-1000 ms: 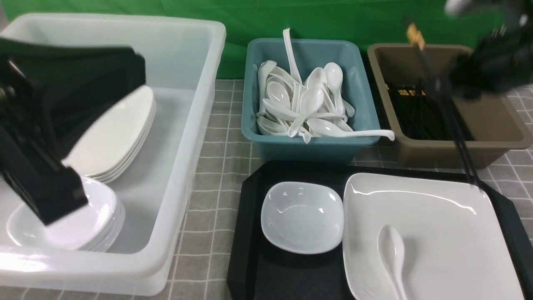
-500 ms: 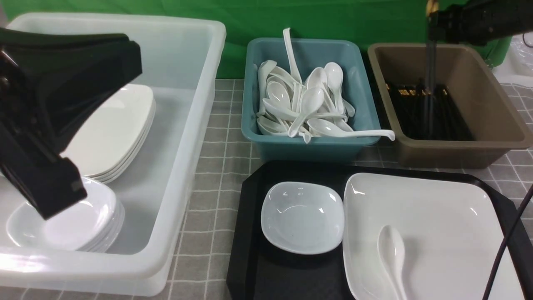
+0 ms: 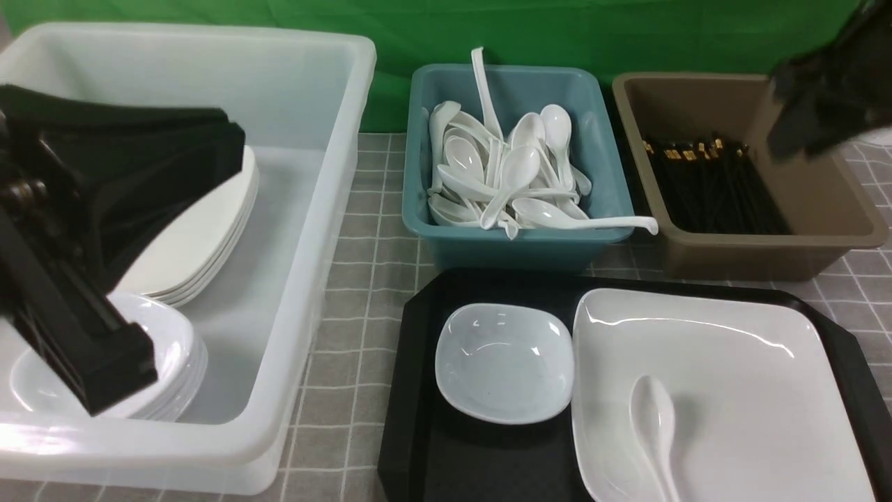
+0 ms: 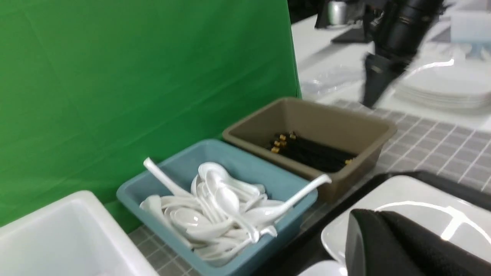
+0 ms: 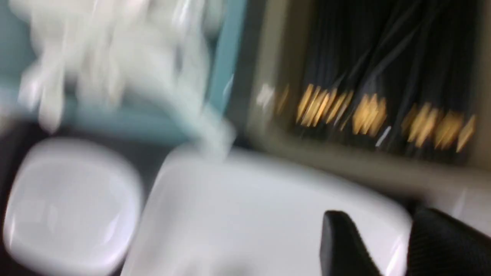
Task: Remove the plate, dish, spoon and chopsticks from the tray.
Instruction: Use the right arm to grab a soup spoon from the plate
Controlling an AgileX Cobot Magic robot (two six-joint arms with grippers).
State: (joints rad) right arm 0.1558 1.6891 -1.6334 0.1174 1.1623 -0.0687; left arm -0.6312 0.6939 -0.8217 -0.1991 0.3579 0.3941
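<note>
Right claw [image 5: 387,253] apart, empty; black gold-banded chopsticks [image 3: 711,185] in brown plastic tub [image 3: 822,209], claw's 8 o'clock. Left claw [image 4: 368,234] together. Grey checked tablecloth [image 3: 362,279], green backdrop [image 3: 488,28].

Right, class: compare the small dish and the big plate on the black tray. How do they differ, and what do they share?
Size: the dish is much smaller than the plate.
Depth: the dish is deep and bowl-like; the plate is shallow.
Contents: the dish is empty; the plate carries a spoon.
Both are glossy white, rounded-square, and sit side by side on the tray.
</note>
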